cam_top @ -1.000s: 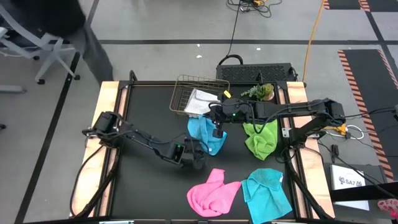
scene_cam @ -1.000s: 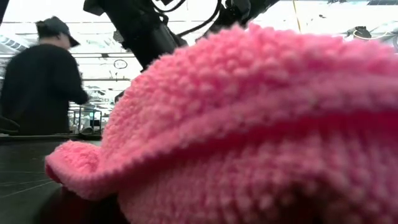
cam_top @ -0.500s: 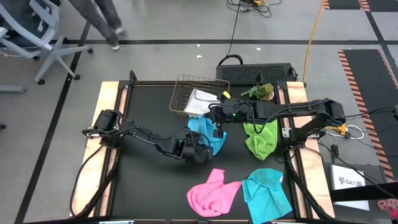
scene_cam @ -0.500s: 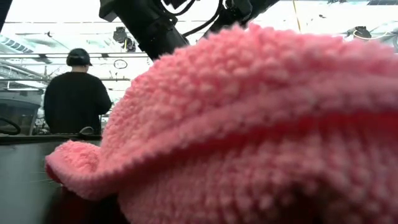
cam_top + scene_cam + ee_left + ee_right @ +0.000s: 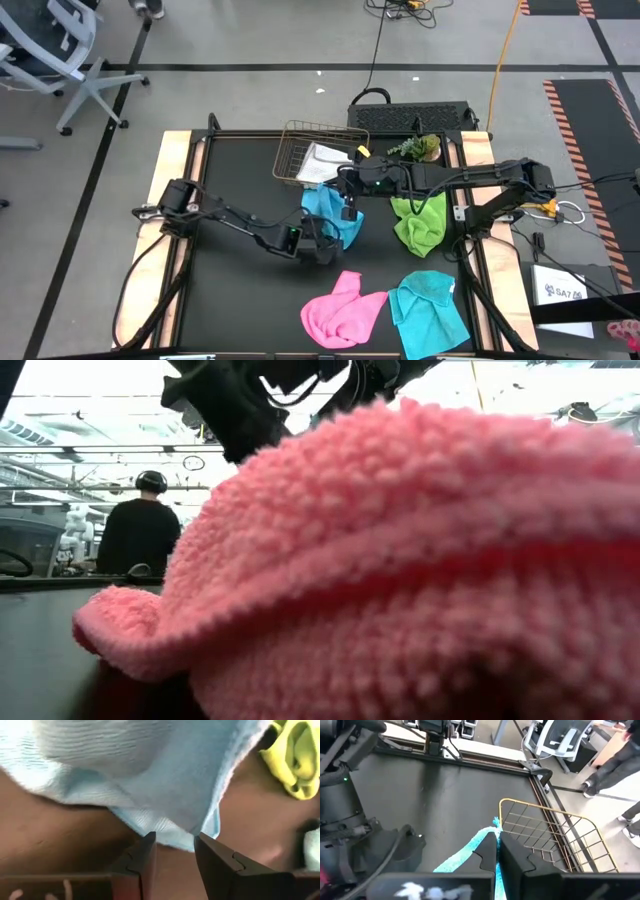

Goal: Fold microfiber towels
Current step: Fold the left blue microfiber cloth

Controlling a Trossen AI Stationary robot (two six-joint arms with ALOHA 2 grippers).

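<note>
High view: the right arm reaches across the table, its right gripper (image 5: 347, 212) clamped on an edge of the cyan towel (image 5: 330, 218) hanging over mid-table beside the wire basket (image 5: 300, 152). The left arm lies low and extended, the left gripper (image 5: 175, 851) with fingers apart at the towel's near edge, nothing between them.

Grey floor (image 5: 260, 40), office chair (image 5: 60, 45), distant person (image 5: 140, 530) under bright ceiling lights.

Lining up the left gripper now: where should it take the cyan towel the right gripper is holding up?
Take the free lower corner of the cyan towel, which hangs just ahead of the open left gripper. Come in level from the left; the right gripper already pinches the top edge.
</note>
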